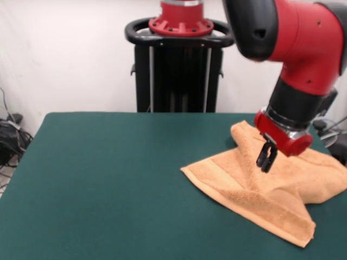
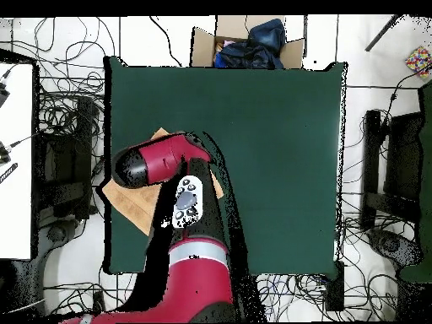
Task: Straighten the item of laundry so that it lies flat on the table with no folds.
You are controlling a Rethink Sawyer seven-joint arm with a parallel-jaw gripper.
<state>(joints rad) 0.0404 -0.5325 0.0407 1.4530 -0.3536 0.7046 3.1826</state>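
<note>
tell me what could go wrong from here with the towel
1. The towel lies at the table edge, and in the overhead view a part of it overhangs, so a pull outward might drag it off.
2. It is bunched, with a raised fold near the gripper; a pinch there may catch two layers and keep the fold.
3. The arm covers much of the towel from above, so hidden creases may go unnoticed.

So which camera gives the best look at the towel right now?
The front view. There the towel shows nearly whole, rumpled and folded near the table's edge, with the gripper over it. In the overhead view the arm covers most of it; only orange patches show beside the arm.
</note>
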